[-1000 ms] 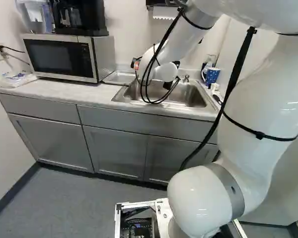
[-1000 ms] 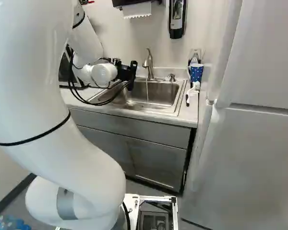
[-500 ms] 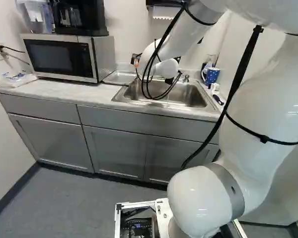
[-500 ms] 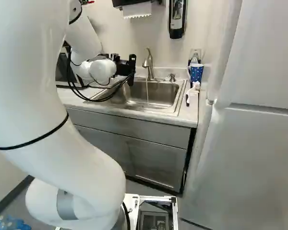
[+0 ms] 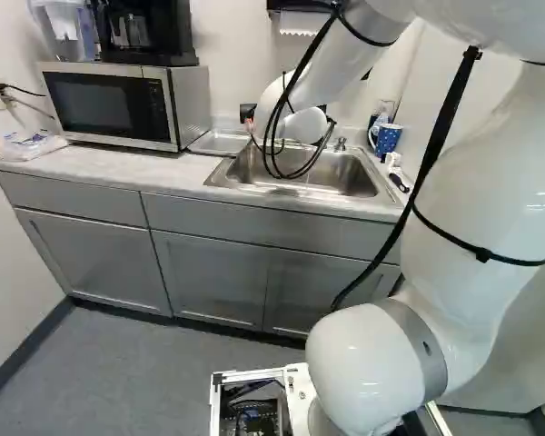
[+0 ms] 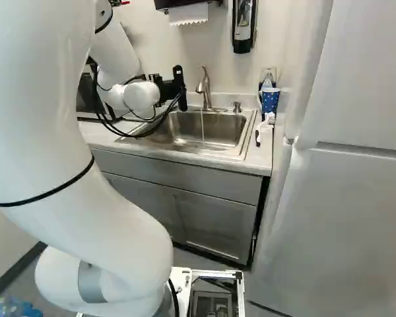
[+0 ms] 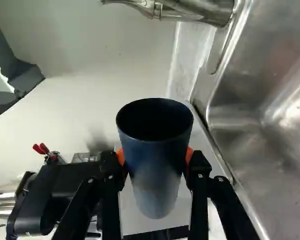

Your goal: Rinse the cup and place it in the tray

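Holding the cup near the tap, outside the running water

Grasping the cup firmly with the tool, with orange pads pressed on the outer wall from two opposite sides. Leaving the mouth uncovered by this side grasp, presumably for letting water enter and leave freely. Turned with the mouth toward the wrist camera; not possible to tell exactly how far from upright.

Kept beside the tap, on the side toward the tray, perhaps for a short way of carrying. Apparently between rinsing and placing, though impossible to confirm any rinsing from here. Next, necessary to bring the cup above the tray, lower it gently and release only after contact. To be careful about: a slippery wall, if wet, and a knock against the tap.

On the surface, between the microwave and the sink, to be found: the tray. On top of the microwave, a coffee maker. Past the sink's other end, a spotted blue mug, and near it something like a brush. Under the surface, grey cabinets; on the wall, a paper towel holder and a soap dispenser. At the right of the right base view, a tall refrigerator.
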Controlling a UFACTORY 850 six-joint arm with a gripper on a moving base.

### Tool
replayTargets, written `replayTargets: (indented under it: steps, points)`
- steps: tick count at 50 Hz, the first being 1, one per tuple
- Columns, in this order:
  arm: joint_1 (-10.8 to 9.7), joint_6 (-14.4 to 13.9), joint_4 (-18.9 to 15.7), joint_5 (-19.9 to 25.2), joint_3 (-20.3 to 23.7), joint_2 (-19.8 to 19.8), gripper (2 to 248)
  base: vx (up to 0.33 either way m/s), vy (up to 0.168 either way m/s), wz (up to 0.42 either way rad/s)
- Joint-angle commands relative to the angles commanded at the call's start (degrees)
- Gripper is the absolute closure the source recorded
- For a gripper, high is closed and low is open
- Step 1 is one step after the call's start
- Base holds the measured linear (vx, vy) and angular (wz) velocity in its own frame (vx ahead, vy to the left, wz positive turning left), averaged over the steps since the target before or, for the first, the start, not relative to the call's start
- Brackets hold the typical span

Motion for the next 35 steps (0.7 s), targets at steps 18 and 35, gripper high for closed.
replayTargets:
  steps: [18, 35]
  points:
    - [0.0, -10.84, 0.0, 0.0, 0.0, 0.0, 125, 0.0, 0.0, 0.0]
    - [0.0, -21.08, 0.0, 0.0, 0.0, 0.0, 125, 0.0, 0.0, 0.0]
